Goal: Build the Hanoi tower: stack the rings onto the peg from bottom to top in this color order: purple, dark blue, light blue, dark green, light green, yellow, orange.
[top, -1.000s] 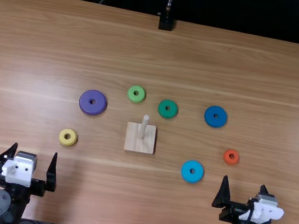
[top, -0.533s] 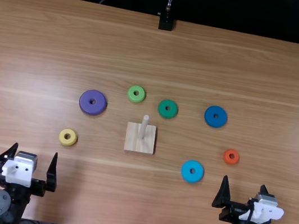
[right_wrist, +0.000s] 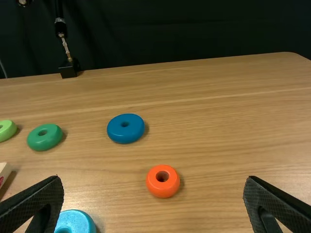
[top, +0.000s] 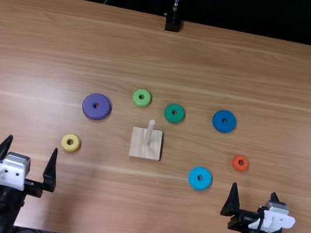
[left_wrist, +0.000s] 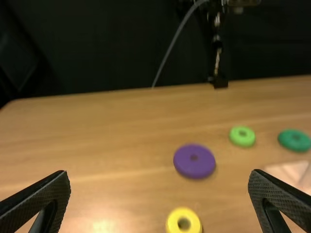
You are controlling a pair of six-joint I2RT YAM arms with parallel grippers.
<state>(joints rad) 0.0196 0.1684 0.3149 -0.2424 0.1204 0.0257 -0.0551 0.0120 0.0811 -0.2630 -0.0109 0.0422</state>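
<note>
In the top view my left gripper (top: pixel 29 158) stands open near the table's front left, below the yellow ring (top: pixel 71 143) and purple ring (top: pixel 96 106). My right gripper (top: pixel 254 192), also open, is at the front right, below the orange ring (top: pixel 240 168). The wooden base (top: pixel 137 147) holds a bare upright peg (top: pixel 149 132). Around it lie the light green ring (top: pixel 141 103), dark green ring (top: pixel 173 120), dark blue ring (top: pixel 223 129) and light blue ring (top: pixel 199 185). The left wrist view's gripper (left_wrist: pixel 160 187) and the right wrist view's gripper (right_wrist: pixel 153 189) have nothing between their fingers.
A black stand foot (top: pixel 172 24) rests at the table's far edge, with a cable beside it. The wooden table (top: pixel 269 69) ends against a dark background, and its near edge runs by the arm bases.
My left gripper has moved slightly forward and to the left, staying open. The right arm, the rings and the peg base have kept their places.
</note>
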